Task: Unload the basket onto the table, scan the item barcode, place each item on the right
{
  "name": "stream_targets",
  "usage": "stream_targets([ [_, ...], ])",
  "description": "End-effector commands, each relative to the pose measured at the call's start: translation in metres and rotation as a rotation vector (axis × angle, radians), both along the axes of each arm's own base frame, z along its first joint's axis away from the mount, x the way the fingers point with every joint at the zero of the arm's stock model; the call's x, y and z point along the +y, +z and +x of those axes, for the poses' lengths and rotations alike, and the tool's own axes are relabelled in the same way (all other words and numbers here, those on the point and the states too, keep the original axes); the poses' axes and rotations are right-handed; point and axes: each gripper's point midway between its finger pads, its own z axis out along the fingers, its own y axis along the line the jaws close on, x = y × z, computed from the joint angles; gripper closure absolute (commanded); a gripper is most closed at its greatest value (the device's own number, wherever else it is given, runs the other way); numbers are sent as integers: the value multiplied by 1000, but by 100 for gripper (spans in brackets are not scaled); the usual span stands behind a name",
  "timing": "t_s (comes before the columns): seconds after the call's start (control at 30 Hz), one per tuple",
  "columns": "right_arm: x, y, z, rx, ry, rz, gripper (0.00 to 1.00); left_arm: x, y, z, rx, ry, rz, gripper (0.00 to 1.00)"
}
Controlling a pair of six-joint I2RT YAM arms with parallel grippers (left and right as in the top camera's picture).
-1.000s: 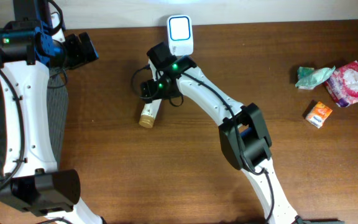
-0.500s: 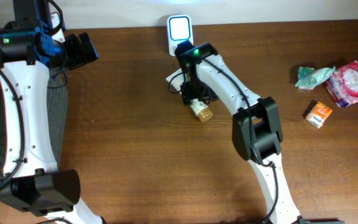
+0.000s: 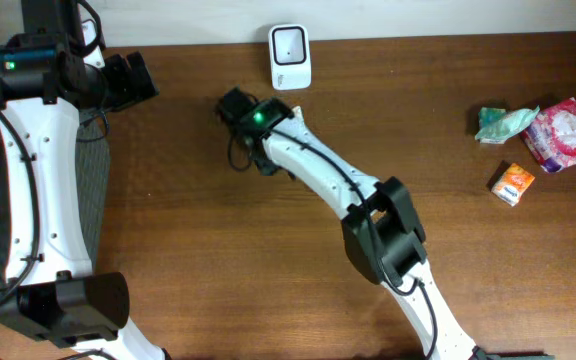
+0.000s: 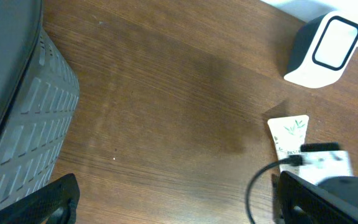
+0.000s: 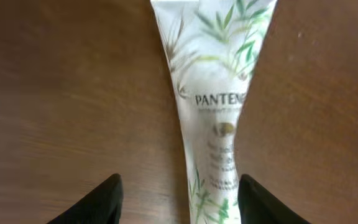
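Near the scanner (image 3: 290,45), the right hand (image 5: 180,186) straddles the tube (image 5: 213,93), jaws apart.

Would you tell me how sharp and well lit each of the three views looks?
Overhead: sharp, evenly lit. Left wrist: the grey ribbed basket is soft, the white barcode scanner crisp. Right wrist: the white leaf-printed tube is slightly smeared, its small print unreadable; the dark tool fingers are out of focus.

Overhead looks straight down; right wrist close above tube (image 5: 216,124), left wrist shares it.
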Motion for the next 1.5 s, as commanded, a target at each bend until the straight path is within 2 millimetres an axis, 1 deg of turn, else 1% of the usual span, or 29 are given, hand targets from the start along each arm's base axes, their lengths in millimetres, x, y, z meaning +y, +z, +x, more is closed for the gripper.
stream_targets([
  [0.0, -29, -21, 0, -29, -29, -130, 46, 2, 5, 0, -15, 4, 5, 1],
  [0.07, -35, -31, -5, -6, -16, -154, 46, 2, 5, 0, -15, 4, 5, 1],
  [0.13, -37, -35, -8, 8, -4, -167, 46, 2, 5, 0, -15, 4, 5, 1],
  [0.57, -39, -35, -11, 21, -3, -179, 46, 2, 5, 0, -15, 4, 5, 1],
  [0.7, -39, -35, -11, 58, 99, -222, 46, 2, 5, 0, -15, 4, 5, 1],
  [0.8, -46, -27, -1, 6, 100, -284, 46, 2, 5, 0, -15, 4, 5, 1],
  [0.93, -42, -26, 12, -46, 83, -244, 46, 2, 5, 0, -15, 4, 5, 1],
  [0.97, -45, -26, 15, -52, 74, -239, 47, 2, 5, 0, -15, 4, 5, 1],
  [1.0, -48, -26, 17, -50, 66, -236, 62, 2, 5, 0, -15, 4, 5, 1],
  [1.03, -51, -28, 17, -38, 59, -223, 70, 2, 5, 0, -15, 4, 5, 1],
  [1.07, -52, -34, 16, 2, 51, -172, 87, 2, 5, 0, -15, 4, 5, 1],
  [1.1, -50, -42, 13, 55, 45, -99, 96, 2, 5, 0, -15, 4, 5, 1],
  [1.17, -48, -52, 7, 150, 27, 36, 96, 2, 5, 0, -15, 4, 5, 1],
  [1.2, -49, -54, 3, 204, 13, 110, 96, 2, 5, 0, -15, 4, 5, 1],
  [1.23, -49, -52, 1, 241, 1, 163, 96, 2, 5, 0, -15, 4, 5, 1],
  [1.27, -48, -46, 0, 289, -15, 243, 96, 2, 5, 0, -15, 4, 5, 1],
  [1.33, -43, -28, -1, 364, -38, 406, 96, 2, 5, 0, -15, 4, 5, 1],
  [1.37, -36, -13, -3, 413, -15, 526, 96, 2, 5, 0, -15, 4, 5, 1],
  [1.43, -13, 38, -10, 539, 83, 911, 96, 2, 5, 0, -15, 4, 5, 1],
  [1.47, -11, 55, -12, 570, 122, 1051, 96, 2, 5, 0, -15, 4, 5, 1],
])
